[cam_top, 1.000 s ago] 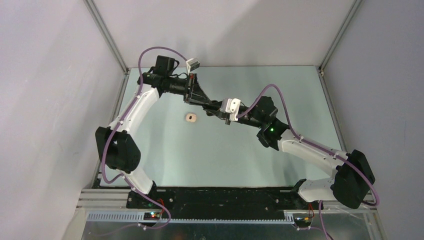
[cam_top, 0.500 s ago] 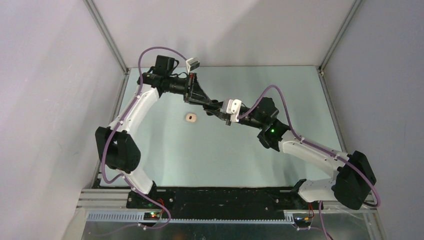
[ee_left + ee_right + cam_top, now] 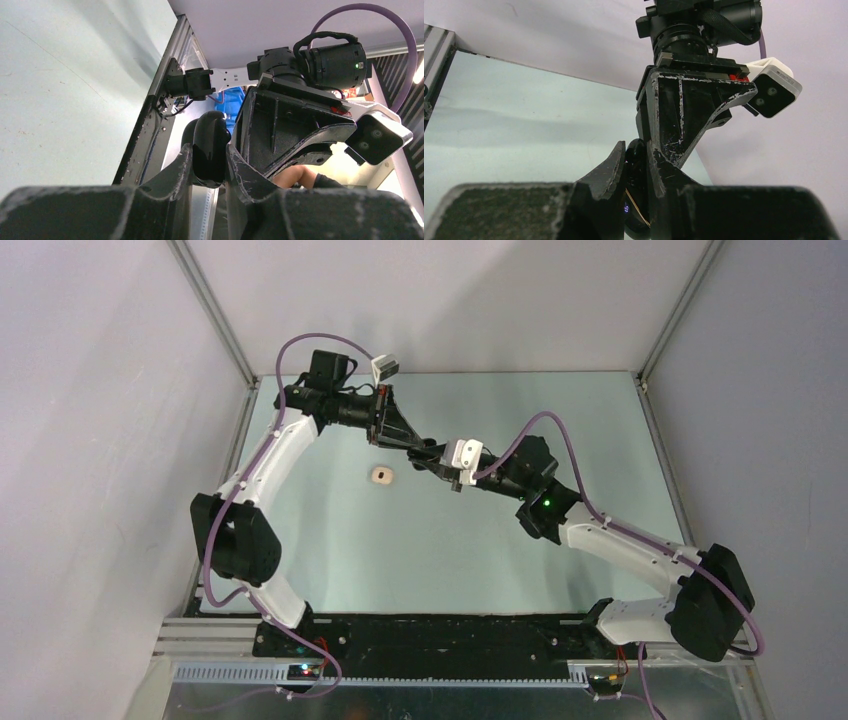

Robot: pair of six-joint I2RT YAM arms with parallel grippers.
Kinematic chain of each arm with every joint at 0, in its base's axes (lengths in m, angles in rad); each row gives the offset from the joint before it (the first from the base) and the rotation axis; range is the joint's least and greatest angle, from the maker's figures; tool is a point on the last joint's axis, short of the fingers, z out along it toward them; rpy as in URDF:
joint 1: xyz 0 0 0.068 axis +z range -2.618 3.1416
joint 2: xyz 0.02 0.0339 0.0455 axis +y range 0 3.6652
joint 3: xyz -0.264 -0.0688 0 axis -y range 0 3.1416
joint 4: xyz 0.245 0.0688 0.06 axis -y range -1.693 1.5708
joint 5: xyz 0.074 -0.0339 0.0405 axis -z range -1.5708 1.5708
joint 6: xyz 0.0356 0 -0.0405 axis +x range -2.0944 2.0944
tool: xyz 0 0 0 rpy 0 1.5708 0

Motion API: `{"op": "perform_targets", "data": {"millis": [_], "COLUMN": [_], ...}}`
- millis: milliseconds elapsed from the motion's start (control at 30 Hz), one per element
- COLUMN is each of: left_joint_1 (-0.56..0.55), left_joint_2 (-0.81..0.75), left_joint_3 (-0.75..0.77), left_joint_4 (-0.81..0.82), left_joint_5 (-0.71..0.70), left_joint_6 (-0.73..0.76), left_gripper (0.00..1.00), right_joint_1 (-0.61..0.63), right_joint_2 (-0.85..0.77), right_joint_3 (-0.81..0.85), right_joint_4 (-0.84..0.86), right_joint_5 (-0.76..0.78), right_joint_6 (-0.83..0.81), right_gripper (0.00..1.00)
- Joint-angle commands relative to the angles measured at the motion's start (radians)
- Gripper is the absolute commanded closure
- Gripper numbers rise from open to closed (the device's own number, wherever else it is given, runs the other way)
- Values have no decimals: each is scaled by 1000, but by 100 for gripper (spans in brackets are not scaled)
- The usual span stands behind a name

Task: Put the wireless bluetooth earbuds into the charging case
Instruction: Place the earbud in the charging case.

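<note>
Black charging case point(image 3: 209, 142) clamped in jaws of both left gripper point(image 3: 208, 152) and right gripper point(image 3: 636, 150), mid-air; contents hidden; long axis along fingers. Cream item point(image 3: 381, 475) on table point(image 3: 450, 550), left.

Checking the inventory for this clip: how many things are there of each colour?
Black: 1, a glossy, blue-lit case held by both the left gripper and the right gripper.
Cream-white: 1, a small piece on the table.
Total: 2.
</note>
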Motion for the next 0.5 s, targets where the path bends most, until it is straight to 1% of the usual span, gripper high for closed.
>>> {"op": "perform_targets", "data": {"millis": [0, 333, 467], "left_joint_1": [7, 7, 8], "left_joint_2": [-35, -35, -33], "left_joint_3": [3, 6, 6], "left_joint_4": [28, 30, 30], "left_joint_5": [46, 51, 50], "left_joint_6": [-20, -19, -19], "left_gripper": [100, 100, 100], "right_joint_1": [5, 3, 1], "right_joint_2": [-28, -36, -38], "right_joint_3": [-1, -1, -1], "right_joint_4": [-14, -24, -12], "right_joint_5": [43, 68, 76], "right_joint_6": [-4, 18, 56], "right_gripper": [100, 98, 98]}}
